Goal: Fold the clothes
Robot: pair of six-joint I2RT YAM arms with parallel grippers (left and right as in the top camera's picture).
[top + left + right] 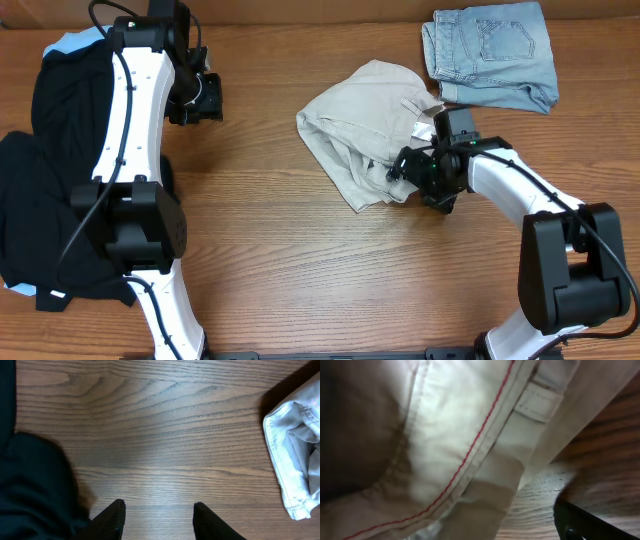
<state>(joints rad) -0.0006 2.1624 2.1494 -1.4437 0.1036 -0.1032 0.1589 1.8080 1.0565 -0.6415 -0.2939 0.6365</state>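
The clothes, a pair of pale beige shorts (360, 130), lie crumpled in the middle of the table. My right gripper (400, 172) sits low at their right lower edge, jaws wide apart. In the right wrist view the beige cloth (455, 435) with a red-stitched seam and a belt loop fills the frame. It drapes over the gap between the jaws; only one black finger (580, 520) shows. My left gripper (195, 100) hovers over bare wood far to the left, open with nothing between its fingers (159, 505). The shorts' hem (290, 460) shows at its right.
Folded light-blue denim shorts (495, 55) lie at the back right, close to the beige shorts. Black garments (40, 200) are piled along the left edge and reach beside the left fingers as dark cloth (35, 490). Bare wood (260, 230) lies between the arms.
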